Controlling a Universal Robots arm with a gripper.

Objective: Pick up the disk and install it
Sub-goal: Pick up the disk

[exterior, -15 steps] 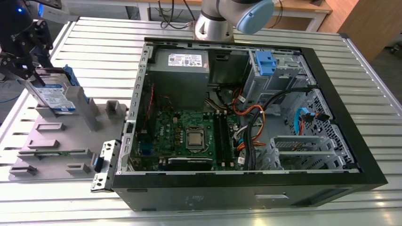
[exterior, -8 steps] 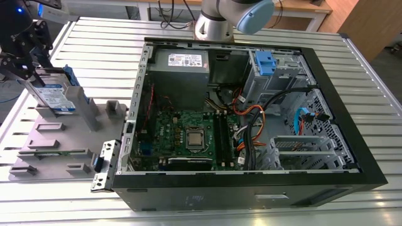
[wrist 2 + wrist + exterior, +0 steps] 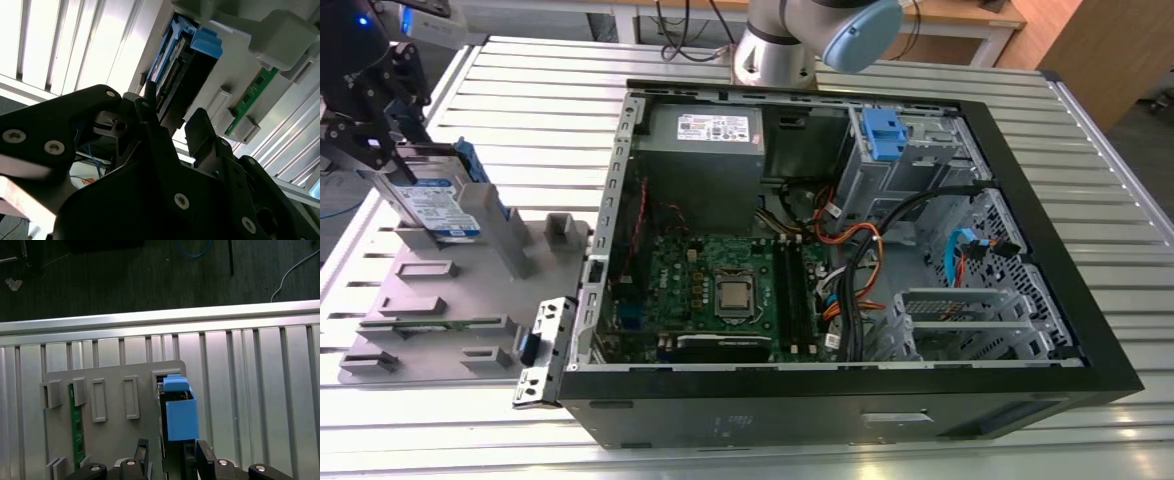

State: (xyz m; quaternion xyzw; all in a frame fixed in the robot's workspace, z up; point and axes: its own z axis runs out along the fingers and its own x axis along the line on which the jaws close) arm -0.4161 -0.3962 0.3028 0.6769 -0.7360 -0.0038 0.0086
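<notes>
The blue-framed silver metal disk (image 3: 439, 208) is seated upright in the grey slotted fixture (image 3: 443, 292). The black pincer (image 3: 171, 445) is spread astride it.

Silver, blue-framed disk (image 3: 438, 208); pale grey ribbed table (image 3: 534, 100)

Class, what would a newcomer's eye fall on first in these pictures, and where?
The opened computer case dominates the exterior view's middle, its green motherboard bare. At the exterior view's left, the disk stands on edge in a grey fixture, the gripper just above it.
</notes>
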